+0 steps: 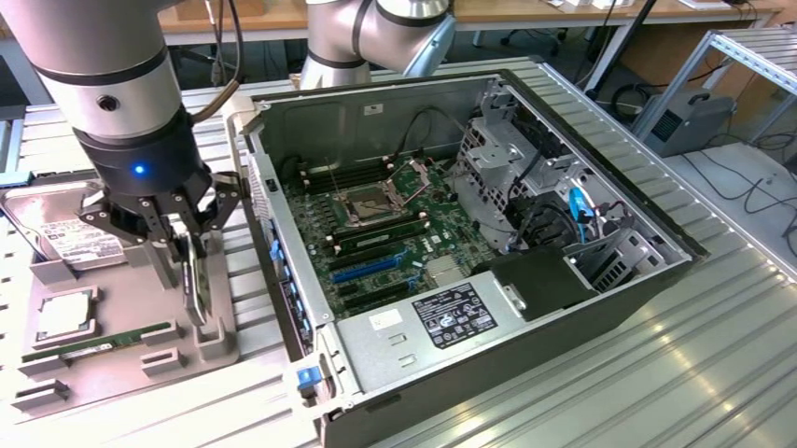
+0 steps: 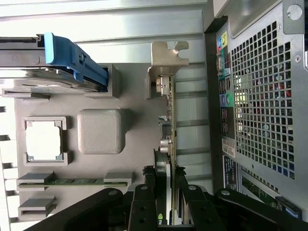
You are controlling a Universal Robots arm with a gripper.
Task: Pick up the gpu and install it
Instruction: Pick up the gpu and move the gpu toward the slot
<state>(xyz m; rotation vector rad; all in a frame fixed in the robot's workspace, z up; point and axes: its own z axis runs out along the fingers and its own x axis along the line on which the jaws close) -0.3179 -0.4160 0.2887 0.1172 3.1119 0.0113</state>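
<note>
- The gripper (image 1: pixel 189 254) is standing over the grey holder tray (image 1: pixel 125 364), on the exterior view's left of the open computer case (image 1: pixel 585 140). Its fingers (image 2: pixel 143 202) are pinching the gpu (image 1: pixel 196 294) from both faces.
- The gpu is hanging on its edge above the tray, just beside the case wall.
- In the wrist view, the silver bracket (image 2: pixel 166 60) is reaching well away from the fingers. I think this long free end is making the card likely to tilt or turn in the grip.
- The fingers are pressing on a thin board with small parts. Too hard a squeeze could be damaging it, and too soft a one could be letting it slip.
- The card is sitting very near the case wall, so the bracket is risking to catch on it.
- The memory stick (image 1: pixel 100 341) and the processor (image 1: pixel 65 317) are lying in the same tray. If the card is dipping, it may be knocking them.
</note>
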